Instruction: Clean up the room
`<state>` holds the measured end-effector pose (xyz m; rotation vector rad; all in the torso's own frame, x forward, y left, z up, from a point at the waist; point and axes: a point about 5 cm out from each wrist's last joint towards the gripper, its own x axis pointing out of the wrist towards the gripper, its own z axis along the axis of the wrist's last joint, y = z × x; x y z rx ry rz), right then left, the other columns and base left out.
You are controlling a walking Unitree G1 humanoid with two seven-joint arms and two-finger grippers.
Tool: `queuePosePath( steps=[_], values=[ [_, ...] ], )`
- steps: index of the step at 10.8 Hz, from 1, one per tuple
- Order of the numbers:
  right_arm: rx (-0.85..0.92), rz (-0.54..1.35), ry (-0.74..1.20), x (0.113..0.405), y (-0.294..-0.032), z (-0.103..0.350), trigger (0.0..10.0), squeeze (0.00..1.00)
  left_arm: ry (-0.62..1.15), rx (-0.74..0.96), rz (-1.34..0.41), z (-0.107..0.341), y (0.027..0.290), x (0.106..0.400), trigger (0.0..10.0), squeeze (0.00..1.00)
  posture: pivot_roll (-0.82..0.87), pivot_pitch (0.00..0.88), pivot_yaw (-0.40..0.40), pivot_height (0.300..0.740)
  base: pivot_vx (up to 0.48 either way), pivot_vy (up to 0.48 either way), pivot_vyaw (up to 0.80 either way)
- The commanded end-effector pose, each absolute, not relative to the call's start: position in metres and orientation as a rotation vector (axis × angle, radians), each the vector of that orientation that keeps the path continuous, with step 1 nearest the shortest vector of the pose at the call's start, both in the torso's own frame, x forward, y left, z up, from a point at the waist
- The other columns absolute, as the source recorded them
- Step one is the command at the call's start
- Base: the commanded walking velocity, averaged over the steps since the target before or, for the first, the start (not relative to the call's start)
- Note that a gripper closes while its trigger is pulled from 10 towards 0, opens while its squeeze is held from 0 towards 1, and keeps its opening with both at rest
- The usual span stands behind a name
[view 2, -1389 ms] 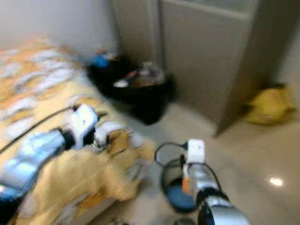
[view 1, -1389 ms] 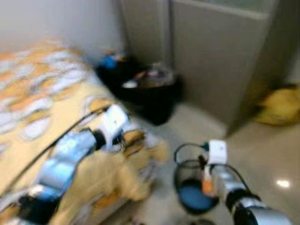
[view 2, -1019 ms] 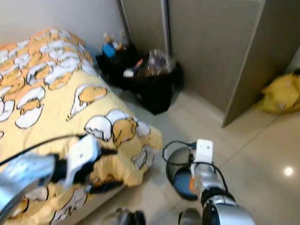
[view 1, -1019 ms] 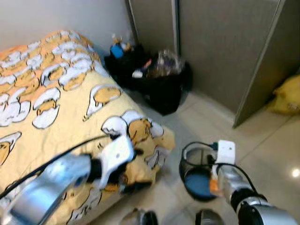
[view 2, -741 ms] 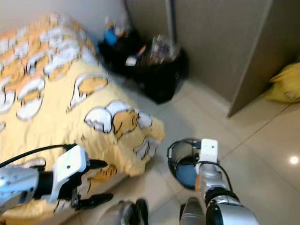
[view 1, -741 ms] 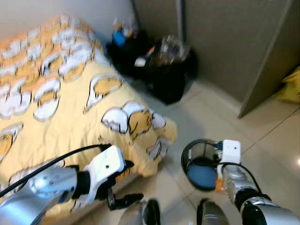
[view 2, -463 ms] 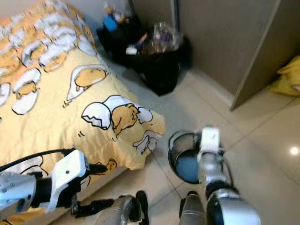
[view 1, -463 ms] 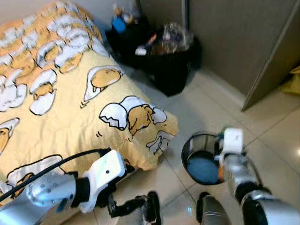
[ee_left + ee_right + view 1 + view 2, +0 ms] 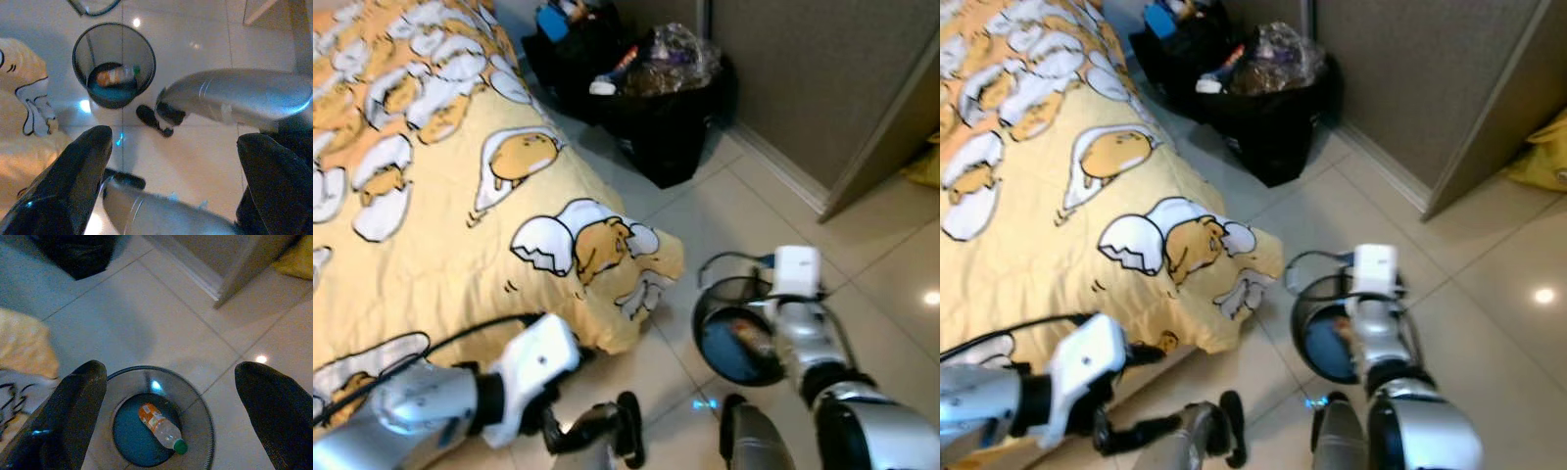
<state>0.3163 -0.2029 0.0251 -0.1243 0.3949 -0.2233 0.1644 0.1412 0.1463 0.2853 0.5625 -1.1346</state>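
Bottle (image 9: 160, 427), a clear plastic one with an orange label and a green cap, is seen lying on its side at the bottom of a round wire-mesh wastebasket (image 9: 200, 418), directly below the right gripper (image 9: 168, 382). That claw is held wide, its two long black fingers (image 9: 73, 411) spread to either side of the basket's rim and nothing gripped between them. The basket's floor is blue, and glossy pale tiles (image 9: 1489, 284) are laid around it. The left gripper (image 9: 171, 161) is likewise spread wide and empty, held low over the tiles beside the bed edge, with the basket seen beyond its fingertips. A soft yellow quilt (image 9: 431, 196) printed with cartoon eggs is draped next to it. Farther off, black bags (image 9: 656, 108) stuffed with crumpled rubbish are set against a grey wardrobe (image 9: 803, 69).
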Motion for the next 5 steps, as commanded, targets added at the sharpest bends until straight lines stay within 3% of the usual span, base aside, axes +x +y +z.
queuePosePath(
  steps=[1,3,4,5],
  values=[
    [-0.102,-0.186,0.408,0.306,-0.193,0.013,10.0,0.0,0.569,0.28,-1.097,0.14,0.142,0.167,10.0,0.0,0.09,0.268,0.186,0.74,0.0,0.0,0.0],
    [-0.032,-0.11,0.293,0.291,-0.174,0.01,10.0,0.0,0.398,0.139,-0.774,0.129,0.138,0.206,10.0,0.0,0.01,0.187,0.128,0.74,0.0,0.0,0.0],
    [0.042,-0.058,0.163,0.276,-0.163,0.025,10.0,0.0,0.283,-0.043,-0.518,0.125,0.144,0.23,10.0,0.0,-0.04,0.126,0.093,0.74,0.0,0.0,0.0],
    [0.064,-0.039,0.073,0.266,-0.163,0.046,10.0,0.0,0.223,-0.081,-0.364,0.117,0.149,0.244,10.0,0.0,-0.08,0.068,0.065,0.74,0.0,0.0,0.0]
  ],
)
